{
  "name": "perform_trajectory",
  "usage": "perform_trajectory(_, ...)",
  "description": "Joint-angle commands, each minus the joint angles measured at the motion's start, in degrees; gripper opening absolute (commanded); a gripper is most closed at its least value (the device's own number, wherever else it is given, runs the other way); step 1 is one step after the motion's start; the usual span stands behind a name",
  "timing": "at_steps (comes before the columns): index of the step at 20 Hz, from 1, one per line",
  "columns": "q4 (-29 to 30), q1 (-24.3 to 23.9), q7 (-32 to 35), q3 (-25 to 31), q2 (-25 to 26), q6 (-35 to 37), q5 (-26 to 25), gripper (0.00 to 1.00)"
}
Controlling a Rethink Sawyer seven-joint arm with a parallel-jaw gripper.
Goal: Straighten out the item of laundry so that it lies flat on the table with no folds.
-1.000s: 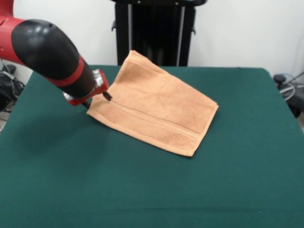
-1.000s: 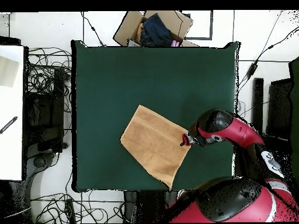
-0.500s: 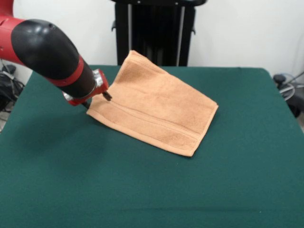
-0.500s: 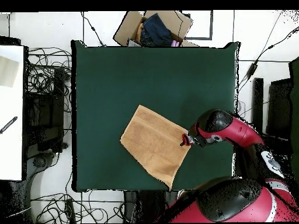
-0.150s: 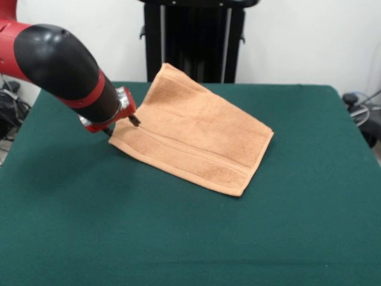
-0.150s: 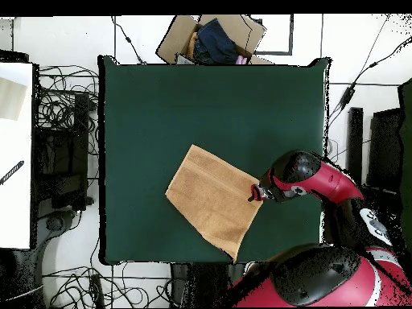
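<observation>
Nothing of note differs from the frames of a second and half a second ago: the towel, the arm and the gripper stand where they stood, save for a barely perceptible shift of the towel's outline in the overhead view.

One light orange-tan terry hand towel (image 5: 193, 138) lies spread on the one large dark green felt-topped table (image 5: 178, 238), set at an angle to the table's edges. In the front view its far corner rises toward the back edge of the table and seems lifted off the surface, while the rest lies flat; two woven band stripes run parallel along the near hem. In the overhead view the towel (image 6: 213, 199) sits in the half of the table nearer the robot's base, with one corner reaching close to that edge.

One red and black robot arm (image 5: 59, 65) comes in from the left of the front view, and its gripper (image 5: 134, 119) is at the towel's left edge, touching or just above the cloth. Only a small dark tip shows, but the gripper is wide open, not pinching the fabric. Overhead, the gripper (image 6: 256, 193) meets the towel's side nearest the arm.

One open cardboard box (image 6: 211, 39) with dark cloth inside stands beyond the table's far edge. No writing or label can be read.
</observation>
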Motion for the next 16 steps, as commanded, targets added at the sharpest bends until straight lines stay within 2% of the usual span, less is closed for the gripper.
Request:
perform_trajectory(1, 3.47, 1.39, 6.35, 2.02, 1.07, -5.29, -1.61, 1.00)
perform_trajectory(16, 4.12, 1.33, 6.63, 2.05, 0.71, -5.81, -1.49, 1.00)
